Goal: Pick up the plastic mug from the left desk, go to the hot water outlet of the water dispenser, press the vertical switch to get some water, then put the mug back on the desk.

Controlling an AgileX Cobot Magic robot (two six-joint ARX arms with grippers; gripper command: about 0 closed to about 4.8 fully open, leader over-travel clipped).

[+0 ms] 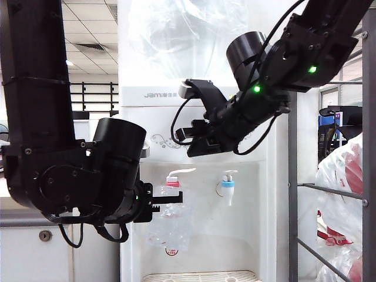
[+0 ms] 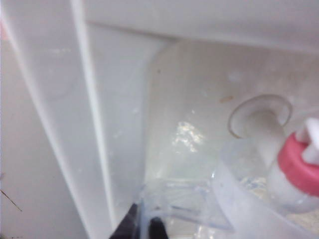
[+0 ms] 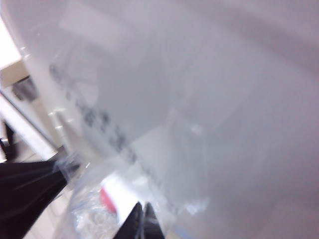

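At lower left the left gripper (image 1: 167,200) reaches level, clamped on the plastic mug (image 1: 170,220) (held under the hot water outlet (image 1: 172,182)), while the right gripper (image 1: 197,140), jaws together, angles down from upper right above the vertical switch (image 1: 182,171).

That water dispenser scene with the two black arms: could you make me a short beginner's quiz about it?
1. True or false: the plastic mug sits under the hot water outlet with the red collar.
2. Which gripper holds the mug? A) left gripper B) right gripper
3. Fill in: the other tap on the water dispenser has a ____ collar.

Key: 1 true; 2 A, its fingers are shut on the mug's handle side, while the right gripper is shut on nothing, above the taps; 3 blue.
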